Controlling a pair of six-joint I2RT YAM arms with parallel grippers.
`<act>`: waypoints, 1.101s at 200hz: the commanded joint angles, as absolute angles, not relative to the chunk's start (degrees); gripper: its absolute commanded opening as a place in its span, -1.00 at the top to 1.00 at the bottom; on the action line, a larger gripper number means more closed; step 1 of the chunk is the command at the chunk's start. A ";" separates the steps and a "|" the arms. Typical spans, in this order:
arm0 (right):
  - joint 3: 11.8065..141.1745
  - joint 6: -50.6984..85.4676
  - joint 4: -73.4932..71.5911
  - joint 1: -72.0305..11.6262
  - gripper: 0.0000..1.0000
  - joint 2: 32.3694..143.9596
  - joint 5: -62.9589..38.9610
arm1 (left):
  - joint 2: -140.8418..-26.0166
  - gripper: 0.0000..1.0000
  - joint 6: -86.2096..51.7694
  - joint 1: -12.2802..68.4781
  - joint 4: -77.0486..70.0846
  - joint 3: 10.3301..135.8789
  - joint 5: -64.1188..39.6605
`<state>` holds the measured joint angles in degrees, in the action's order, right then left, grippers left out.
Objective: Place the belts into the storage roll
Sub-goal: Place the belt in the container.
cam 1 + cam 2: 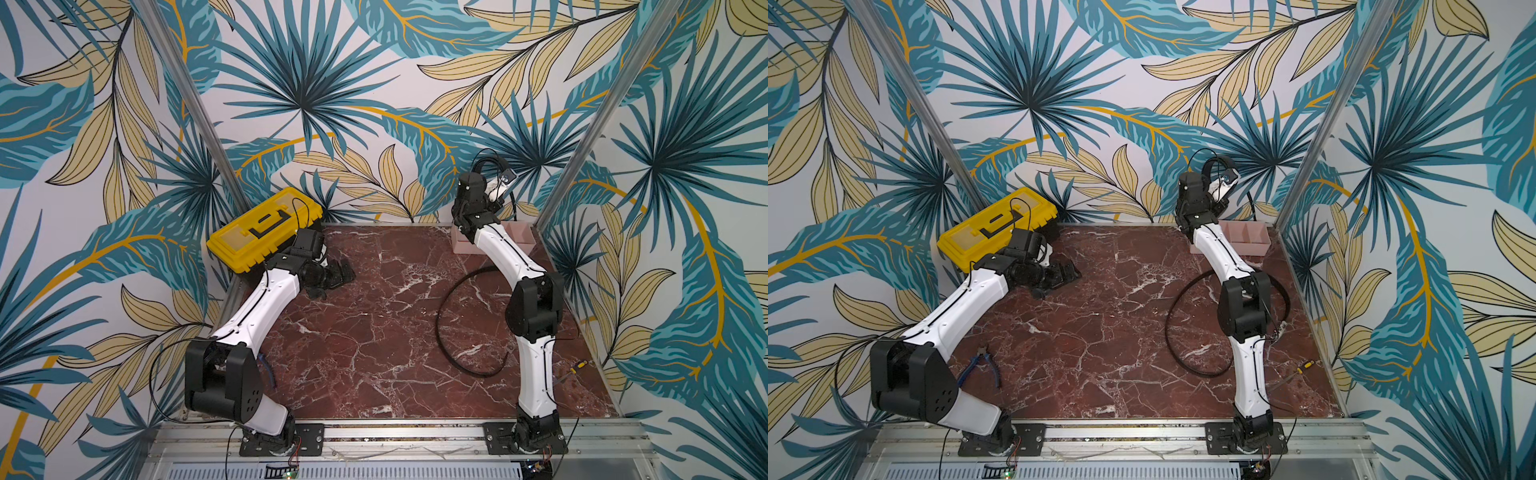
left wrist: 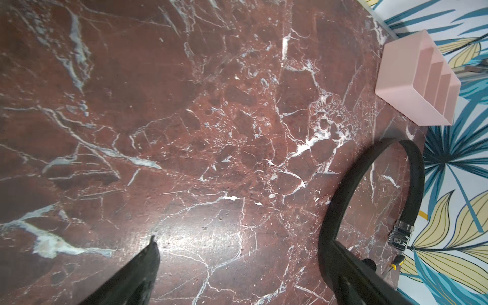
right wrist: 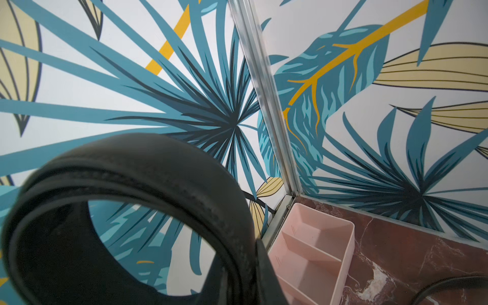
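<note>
Coiled black leather belt (image 3: pixel 132 169): pinched in right gripper (image 3: pixel 245 274), held aloft near pale pink divided plastic tray (image 2: pixel 401 79) at table's 1 o'clock. Loose black buckled belt (image 2: pixel 418 174): 3 o'clock, standing on edge in an open loop. Left gripper (image 1: pixel 337 277): jaws spread, empty, 10 o'clock.

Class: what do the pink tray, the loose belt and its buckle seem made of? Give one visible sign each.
Pink tray: likely plastic, matte, thin moulded walls. Loose belt: perhaps leather or synthetic, dull black, bends smoothly. Buckle: metal, bright reflections.
</note>
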<state>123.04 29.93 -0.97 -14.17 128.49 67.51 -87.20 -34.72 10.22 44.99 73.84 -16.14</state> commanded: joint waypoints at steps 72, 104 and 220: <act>143.70 31.61 5.52 -13.00 1.00 145.43 72.35 | -87.48 -0.99 -35.04 6.25 45.44 72.12 -18.92; 142.94 34.94 9.29 -13.35 1.00 146.12 72.78 | -85.77 -0.99 -34.50 5.89 45.44 71.21 -19.45; 131.84 32.12 -1.82 -16.08 1.00 146.86 74.88 | -78.98 -0.99 -35.59 5.62 45.60 64.61 -21.33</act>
<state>132.81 32.29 1.80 -15.73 146.71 73.23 -80.73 -35.38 6.26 45.45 66.32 -20.67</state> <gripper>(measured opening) 0.143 0.995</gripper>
